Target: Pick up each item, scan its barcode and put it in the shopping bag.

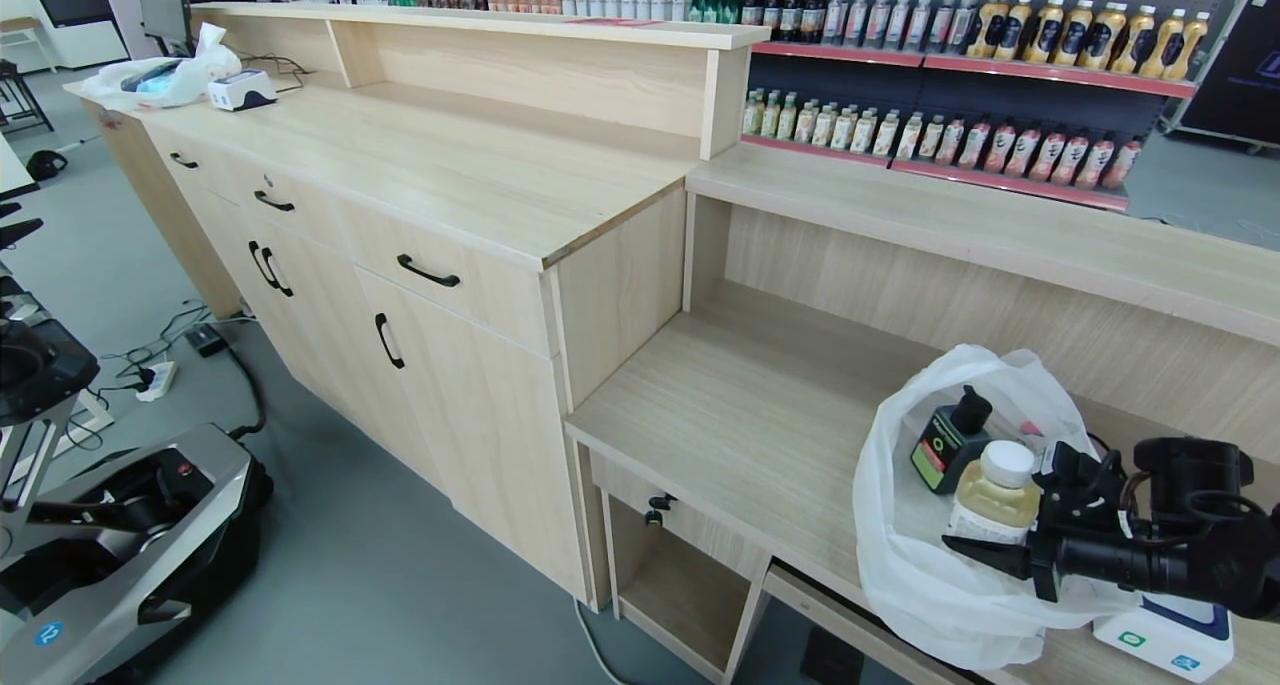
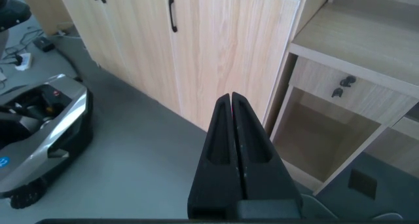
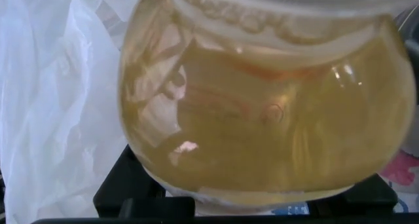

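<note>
Closest to the lens, the juice bottle (image 3: 262, 119) sits between the two fingers of the right claw (image 1: 1000, 530), which is opening. This bottle stands roughly upright, long axis vertical and white cap uppermost, inside the mouth of the shopping bag (image 1: 900, 565) at the near right of the desk (image 1: 750, 415). One dark bottle (image 1: 945, 445) with a black cap already stands in the bag, on the far side of the juice bottle. Remaining step, by my judgement: finish releasing the juice bottle. I cannot tell whether further items wait. Left claw (image 2: 232, 103): fingers pressed together, empty, held high before the cupboard.
</note>
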`<state>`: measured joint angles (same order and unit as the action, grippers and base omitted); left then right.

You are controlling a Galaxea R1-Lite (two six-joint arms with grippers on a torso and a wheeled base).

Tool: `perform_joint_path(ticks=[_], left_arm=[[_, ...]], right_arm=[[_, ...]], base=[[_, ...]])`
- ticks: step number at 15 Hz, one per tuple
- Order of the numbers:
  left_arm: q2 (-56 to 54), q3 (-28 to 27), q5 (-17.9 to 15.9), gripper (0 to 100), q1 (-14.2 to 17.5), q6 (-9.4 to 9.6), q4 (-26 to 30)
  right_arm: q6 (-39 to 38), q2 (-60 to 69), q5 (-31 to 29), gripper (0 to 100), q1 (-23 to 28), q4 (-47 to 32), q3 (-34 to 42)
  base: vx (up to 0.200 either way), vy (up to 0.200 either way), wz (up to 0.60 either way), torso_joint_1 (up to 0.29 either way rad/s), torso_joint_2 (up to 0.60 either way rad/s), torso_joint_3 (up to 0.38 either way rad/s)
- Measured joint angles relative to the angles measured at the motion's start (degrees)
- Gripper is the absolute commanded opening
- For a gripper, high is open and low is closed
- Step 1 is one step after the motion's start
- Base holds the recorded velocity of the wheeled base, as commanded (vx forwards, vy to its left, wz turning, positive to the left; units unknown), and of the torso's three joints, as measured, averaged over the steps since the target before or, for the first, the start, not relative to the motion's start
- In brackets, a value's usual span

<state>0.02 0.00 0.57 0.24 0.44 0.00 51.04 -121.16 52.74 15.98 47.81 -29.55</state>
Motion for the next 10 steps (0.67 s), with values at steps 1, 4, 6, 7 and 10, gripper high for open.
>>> perform_joint_path(ticks=[1, 4, 6, 7, 10], left_arm=[[0.0, 0.0, 0.0, 0, 0.0, 0.0, 0.0], [0.0, 0.0, 0.0, 0, 0.0, 0.0, 0.0], [0.0, 0.0, 0.0, 0, 0.0, 0.0, 0.0], [0.0, 0.0, 0.0, 0, 0.0, 0.0, 0.0], [0.0, 0.0, 0.0, 0, 0.0, 0.0, 0.0]], right_arm=[[0.0, 0.0, 0.0, 100, 0.1, 0.0, 0.0], [-0.2, 0.4, -0.2, 100, 0.3, -0.3, 0.1], [-0.6, 1.4, 0.1, 100, 0.3, -0.5, 0.1], [-0.9, 2.4, 1.2, 100, 0.3, -0.5, 0.1], [-2.9, 6.9, 3.9, 100, 0.3, -0.6, 0.3]], base=[[0.0, 0.0, 0.0, 0.0, 0.0, 0.0], [0.0, 0.0, 0.0, 0.0, 0.0, 0.0], [0.0, 0.0, 0.0, 0.0, 0.0, 0.0], [0.0, 0.0, 0.0, 0.0, 0.0, 0.0], [0.0, 0.0, 0.0, 0.0, 0.0, 0.0]])
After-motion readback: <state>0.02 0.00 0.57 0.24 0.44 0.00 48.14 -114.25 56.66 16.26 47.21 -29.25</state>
